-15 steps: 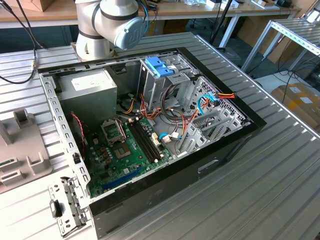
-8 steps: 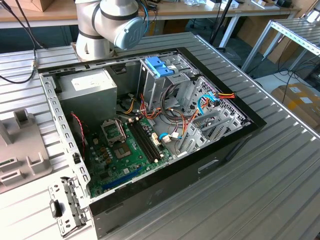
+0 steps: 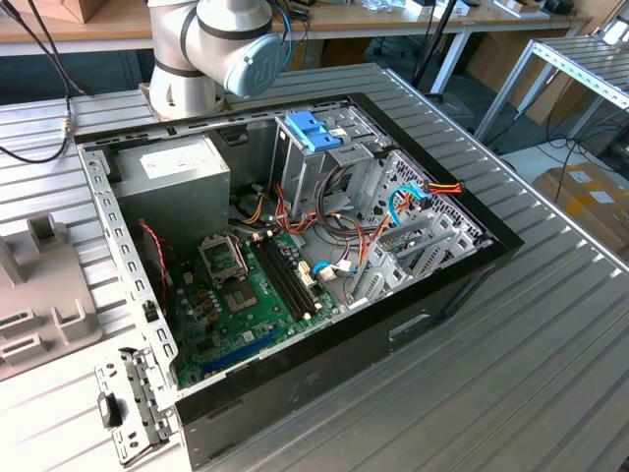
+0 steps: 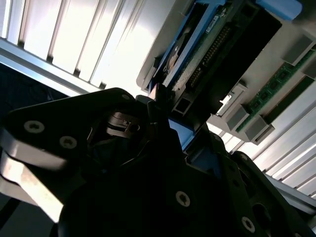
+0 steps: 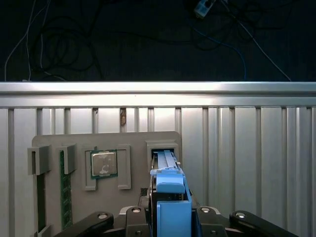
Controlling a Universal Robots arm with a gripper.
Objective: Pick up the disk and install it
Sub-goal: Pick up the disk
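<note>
In the first wrist view the disk (image 5: 170, 190) stands on edge in a slot of a grey parts tray (image 5: 133, 140), with a light-blue plastic carrier around it. My gripper (image 5: 171, 217) sits over its upper end, and its dark fingers press on both sides of the blue carrier. The second wrist view shows the disk (image 4: 207, 44) from the side, with its circuit-board face and connector row, rising from the tray beside the gripper's black body. I cannot tell whether the disk has lifted off the slot floor.
The tray also holds a processor (image 5: 103, 164) and memory sticks (image 5: 62, 187). In the exterior view an open computer case (image 3: 295, 246) lies on the ribbed metal table, with a drive cage with blue tabs (image 3: 314, 133), a power-supply box (image 3: 177, 172) and loose cables. The arm's base (image 3: 211, 44) stands behind it.
</note>
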